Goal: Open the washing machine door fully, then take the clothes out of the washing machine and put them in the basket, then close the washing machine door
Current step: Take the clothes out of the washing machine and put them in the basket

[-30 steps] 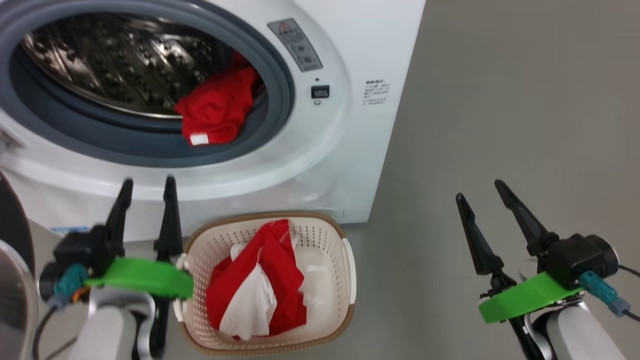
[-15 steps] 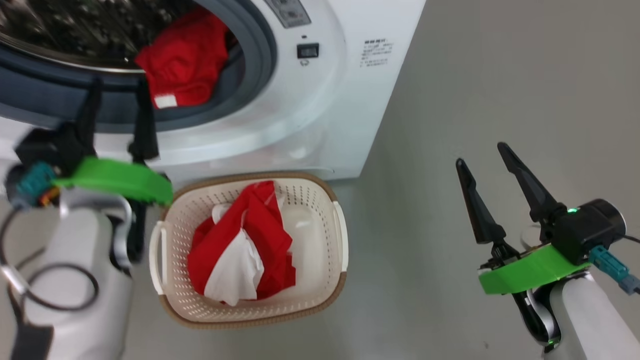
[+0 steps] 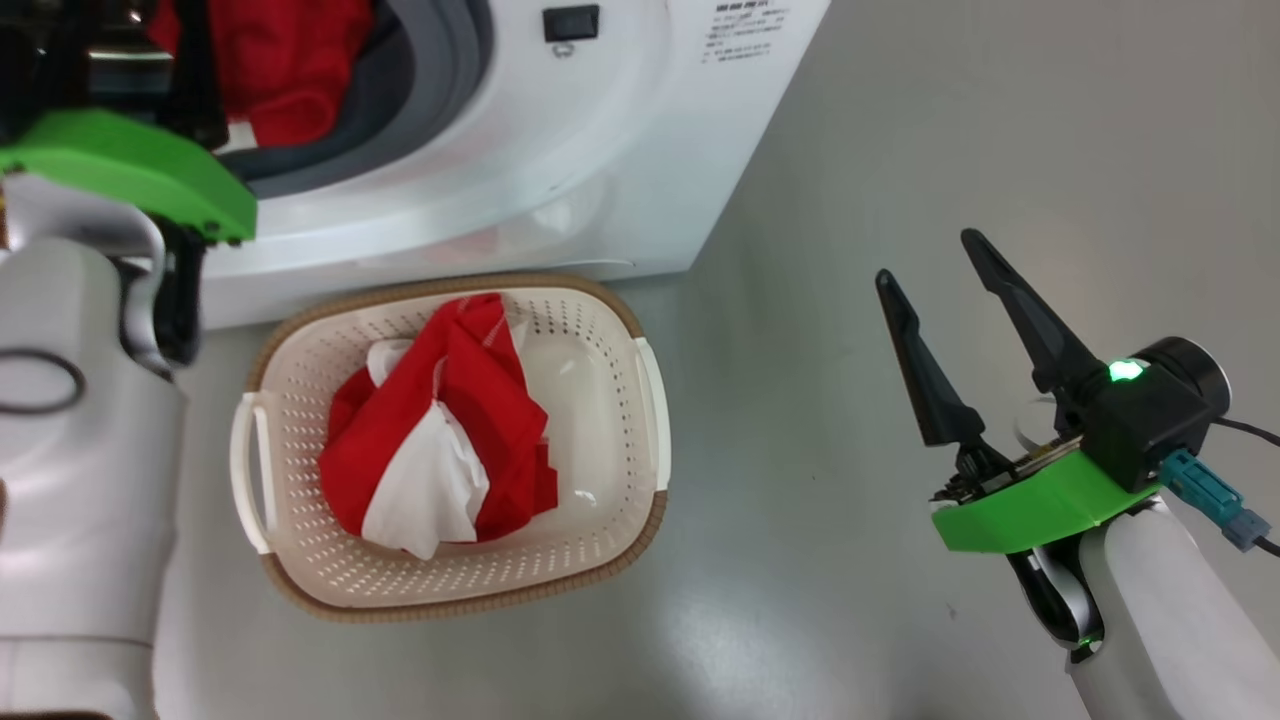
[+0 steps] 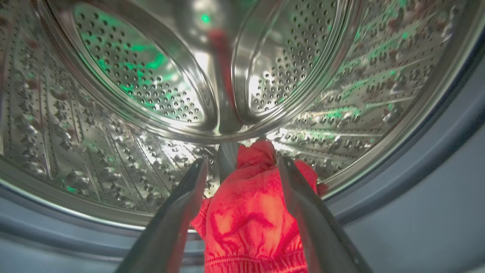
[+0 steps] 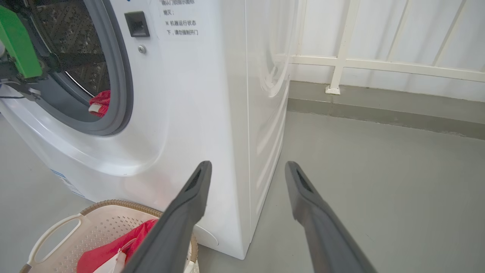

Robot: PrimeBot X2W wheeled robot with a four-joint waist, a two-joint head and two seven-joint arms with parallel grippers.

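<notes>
The washing machine [image 3: 600, 150] stands open at the top left; its door is out of view. My left gripper [image 4: 243, 162] reaches into the steel drum [image 4: 151, 94], open, one finger on each side of a red garment [image 4: 250, 212] lying at the drum's mouth. I cannot tell whether the fingers touch it. Its green wrist mount [image 3: 130, 170] shows in the head view before the opening. More red and white clothes [image 3: 440, 430] lie in the basket [image 3: 600, 400] on the floor in front of the machine. My right gripper [image 3: 925, 260] hangs open and holds nothing, over the floor to the right.
Grey floor [image 3: 950, 120] stretches to the right of the machine and the basket. In the right wrist view a white railing [image 5: 341, 60] runs along a wall behind the machine's side [image 5: 265, 113]. The basket [image 5: 94, 227] sits close against the machine's front.
The head camera has tilted down, shifting the whole picture up. My left gripper has gone from in front of the basket forward into the drum opening to the red garment. The right gripper stays open.
</notes>
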